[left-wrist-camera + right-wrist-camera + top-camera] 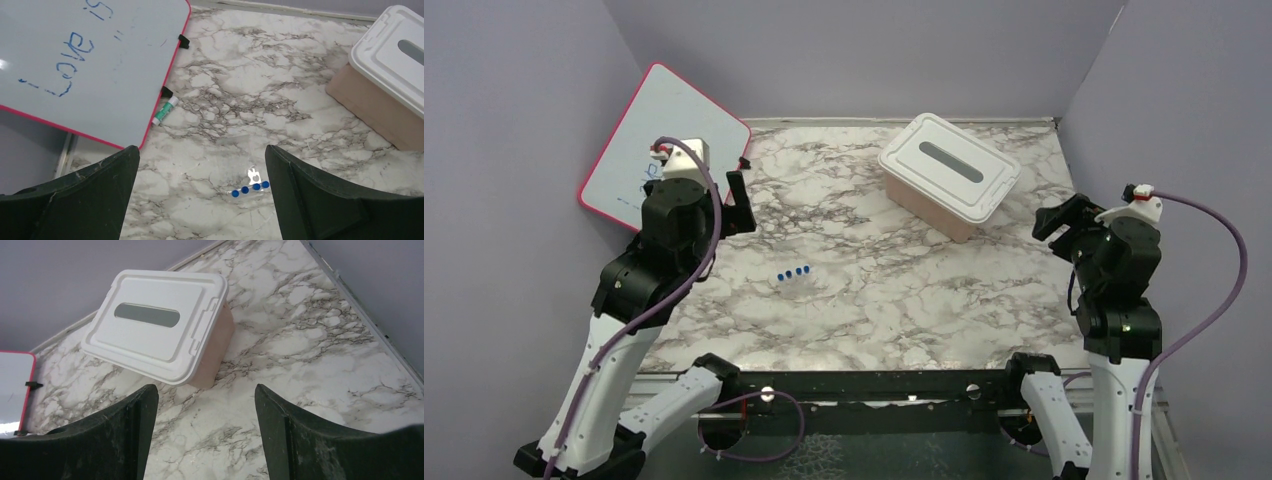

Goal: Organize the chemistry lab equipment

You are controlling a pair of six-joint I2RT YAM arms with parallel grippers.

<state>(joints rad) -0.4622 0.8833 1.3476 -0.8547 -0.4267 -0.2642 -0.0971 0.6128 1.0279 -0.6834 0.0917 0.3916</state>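
Observation:
Of the chemistry lab equipment, I see a short row of several tiny blue caps (pixel 793 273) on the marble table (pixel 904 300), left of centre. In the left wrist view these blue caps (pixel 249 189) sit on faint clear glass tubes, with a small bright glare of light beside them. My left gripper (pixel 202 150) hangs open above the table, and the caps lie just inside its right finger (pixel 320 200). It is raised beside the whiteboard in the top view, left gripper (pixel 736 205). My right gripper (pixel 204 388) is open and empty at the table's right side, right gripper (pixel 1060 215).
A pink-framed whiteboard (pixel 75 65) leans at the back left, with a green-capped marker (pixel 165 111) lying at its edge. A pink box with a shut white lid (pixel 949 172) stands at the back right; the right wrist view shows this box (pixel 155 320) ahead of the fingers. Grey walls enclose the table.

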